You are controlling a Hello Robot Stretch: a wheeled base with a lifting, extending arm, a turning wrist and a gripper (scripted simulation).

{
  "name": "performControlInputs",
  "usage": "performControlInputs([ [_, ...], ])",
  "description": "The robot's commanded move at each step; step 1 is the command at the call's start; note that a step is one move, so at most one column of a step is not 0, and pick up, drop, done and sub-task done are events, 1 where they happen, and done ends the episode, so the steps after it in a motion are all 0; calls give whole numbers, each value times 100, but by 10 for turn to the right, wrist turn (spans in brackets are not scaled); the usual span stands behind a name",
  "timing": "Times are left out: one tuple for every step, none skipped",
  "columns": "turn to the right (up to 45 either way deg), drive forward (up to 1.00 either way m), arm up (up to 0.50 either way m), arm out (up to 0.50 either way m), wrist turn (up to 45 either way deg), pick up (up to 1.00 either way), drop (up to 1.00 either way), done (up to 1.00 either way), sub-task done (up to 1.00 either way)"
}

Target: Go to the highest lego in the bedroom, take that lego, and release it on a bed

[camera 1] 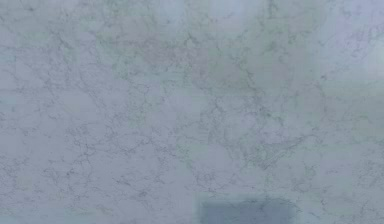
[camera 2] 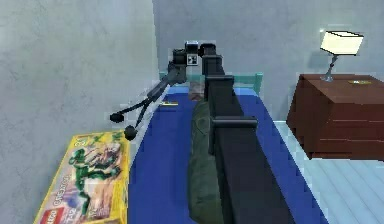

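Note:
A yellow lego box with a green figure printed on it lies beside the blue bed, at the arm side view's lower left. The dark arm reaches up over the bed from the bottom edge. At its far end stand two white marked squares. From there the gripper slants down to the left, its thin fingers ending just above the box's far corner. I cannot tell whether it holds anything.
A grey marbled wall stands close ahead in the forward view. A dark green roll lies along the bed beside the arm. A dark red nightstand with a white-shaded lamp stands at the right, pale floor before it.

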Motion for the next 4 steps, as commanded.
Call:
performControlInputs([
  [0,0,0,0,450,0,0,0,0],
  [0,0,0,0,450,0,0,0,0],
  [0,0,0,0,0,0,100,0,0],
  [0,0,0,-10,0,0,0,0,0],
])
